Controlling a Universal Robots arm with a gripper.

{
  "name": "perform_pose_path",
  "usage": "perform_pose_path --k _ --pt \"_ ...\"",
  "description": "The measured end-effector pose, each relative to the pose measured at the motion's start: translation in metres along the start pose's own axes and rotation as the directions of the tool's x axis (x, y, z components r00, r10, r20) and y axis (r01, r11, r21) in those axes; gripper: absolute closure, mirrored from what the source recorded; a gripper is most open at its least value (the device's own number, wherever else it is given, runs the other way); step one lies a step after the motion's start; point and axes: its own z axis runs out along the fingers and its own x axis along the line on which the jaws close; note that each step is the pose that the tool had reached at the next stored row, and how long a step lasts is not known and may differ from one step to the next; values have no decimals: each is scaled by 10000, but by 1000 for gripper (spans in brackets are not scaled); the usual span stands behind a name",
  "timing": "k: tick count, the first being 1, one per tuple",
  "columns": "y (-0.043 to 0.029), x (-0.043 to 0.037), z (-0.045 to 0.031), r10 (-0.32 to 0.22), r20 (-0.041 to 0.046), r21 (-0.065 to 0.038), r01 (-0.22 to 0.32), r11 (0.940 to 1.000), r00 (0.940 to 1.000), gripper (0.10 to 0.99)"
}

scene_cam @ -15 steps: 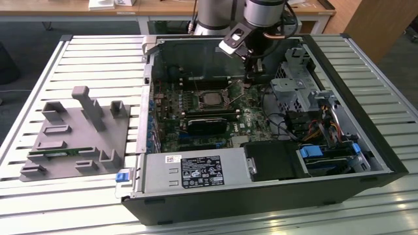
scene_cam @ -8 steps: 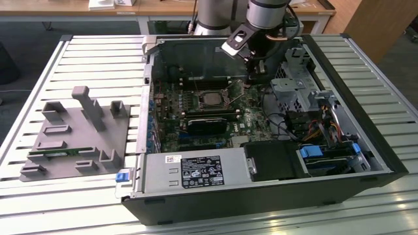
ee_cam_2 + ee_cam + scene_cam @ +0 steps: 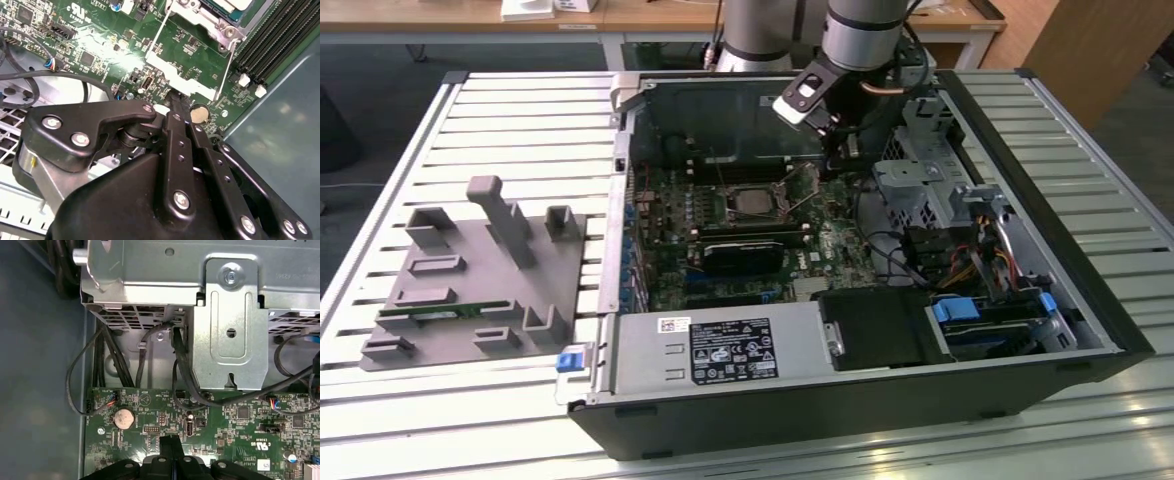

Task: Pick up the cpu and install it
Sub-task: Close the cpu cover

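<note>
The cpu (image 3: pixel 750 201) lies flat in the socket on the green motherboard (image 3: pixel 834 250) inside the open computer case; in the second wrist view its silver top (image 3: pixel 231 4) shows within the socket's metal frame (image 3: pixel 220 27). The socket's hinged metal plate (image 3: pixel 176 75) is swung open towards my gripper. My gripper (image 3: pixel 835 166) hangs over the board to the exterior view's right of the socket. Its black fingers (image 3: pixel 176 117) are pressed together, with nothing visible between them. The tips (image 3: pixel 171 447) sit just above the board near a coin battery (image 3: pixel 123 417).
A grey tray (image 3: pixel 467 275) holding a green memory stick (image 3: pixel 434 312) lies at the exterior view's left on the slatted table (image 3: pixel 400 420). A metal drive cage (image 3: pixel 225 315) and black cables (image 3: pixel 107 357) crowd one side of the gripper. Black memory slots (image 3: pixel 275 40) run beside the socket.
</note>
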Motion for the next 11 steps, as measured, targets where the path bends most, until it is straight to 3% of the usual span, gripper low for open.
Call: perform_pose_path --k 11 --pt "-101 1 -20 0 2 0 0 10000 10000 973"
